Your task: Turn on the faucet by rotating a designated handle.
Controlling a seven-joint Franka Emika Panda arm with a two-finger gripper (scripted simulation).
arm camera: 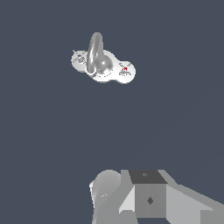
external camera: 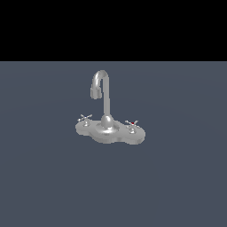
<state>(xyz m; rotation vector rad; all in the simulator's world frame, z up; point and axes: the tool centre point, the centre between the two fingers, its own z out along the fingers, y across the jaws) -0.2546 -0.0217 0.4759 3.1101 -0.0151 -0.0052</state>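
a small silver faucet stands alone on the flat grey floor. on the exterior view's left of its lumpy base sits a plain cross handle; the tall curved spout and round knob rise in the middle; the red-marked handle is on the right. the wrist view shows grey arm parts well apart from the faucet; whether the claw is open or closed cannot be told.

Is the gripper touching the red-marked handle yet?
Apart. The wrist view shows bare floor between the gripper and the red-marked handle; the exterior view shows no arm near it.
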